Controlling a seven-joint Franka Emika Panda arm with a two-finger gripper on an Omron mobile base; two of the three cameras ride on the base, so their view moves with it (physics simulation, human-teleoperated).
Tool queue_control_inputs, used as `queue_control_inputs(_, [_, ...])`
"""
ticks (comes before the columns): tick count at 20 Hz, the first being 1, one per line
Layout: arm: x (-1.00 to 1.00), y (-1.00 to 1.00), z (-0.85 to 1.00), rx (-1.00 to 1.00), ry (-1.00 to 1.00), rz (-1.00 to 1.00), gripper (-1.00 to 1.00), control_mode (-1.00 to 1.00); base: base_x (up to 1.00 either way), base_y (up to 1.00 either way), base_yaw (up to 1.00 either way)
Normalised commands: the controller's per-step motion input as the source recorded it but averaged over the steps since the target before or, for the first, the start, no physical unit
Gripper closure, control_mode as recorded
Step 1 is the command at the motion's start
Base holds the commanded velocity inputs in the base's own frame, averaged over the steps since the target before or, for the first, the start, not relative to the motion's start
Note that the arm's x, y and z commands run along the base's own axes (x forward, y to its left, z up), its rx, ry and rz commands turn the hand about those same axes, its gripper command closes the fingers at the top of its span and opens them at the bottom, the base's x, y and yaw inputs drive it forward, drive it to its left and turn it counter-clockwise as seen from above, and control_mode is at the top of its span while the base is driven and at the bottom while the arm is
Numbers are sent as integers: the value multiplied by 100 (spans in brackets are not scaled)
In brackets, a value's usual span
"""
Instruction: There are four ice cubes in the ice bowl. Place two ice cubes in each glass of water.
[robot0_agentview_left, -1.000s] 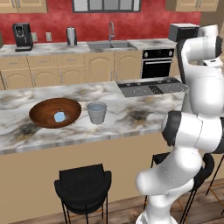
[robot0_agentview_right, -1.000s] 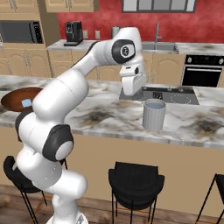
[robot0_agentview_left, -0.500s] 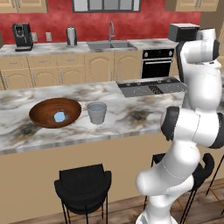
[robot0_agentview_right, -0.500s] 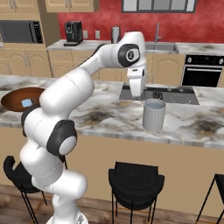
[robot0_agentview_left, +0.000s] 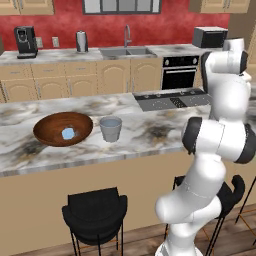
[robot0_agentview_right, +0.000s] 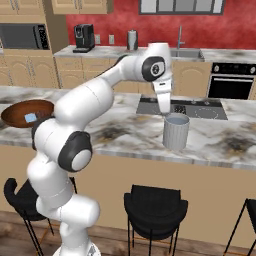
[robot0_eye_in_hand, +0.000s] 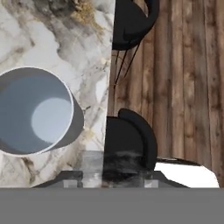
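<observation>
Looking down, hand view reveals taller glass (robot0_eye_in_hand: 33, 111) interior, stools (robot0_eye_in_hand: 131, 140).

On the surface (robot0_agentview_left: 150, 135), the ice bowl (robot0_agentview_left: 50, 132) sits left of the shorter glass (robot0_agentview_left: 110, 129), just beside it, with an ice cube (robot0_agentview_left: 68, 133) in it. The taller glass (robot0_agentview_right: 176, 131) stands well apart to the right, near the front edge, above the stools (robot0_agentview_right: 155, 210).

The marble table (robot0_agentview_left: 150, 131) carried the wooden ice bowl (robot0_agentview_left: 52, 135) near its left end, a short glass (robot0_agentview_left: 110, 129) just beside the bowl, and a taller glass (robot0_agentview_right: 176, 131) well apart near the cooktop (robot0_agentview_right: 182, 107).
</observation>
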Motion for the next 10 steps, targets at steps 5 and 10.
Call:
queue_control_inputs(5, [26, -21, -22, 3, 0, 13, 100, -100, 0, 0, 0])
queue_control_inputs(10, [32, -20, -14, 5, -1, 11, 100, -100, 0, 0, 0])
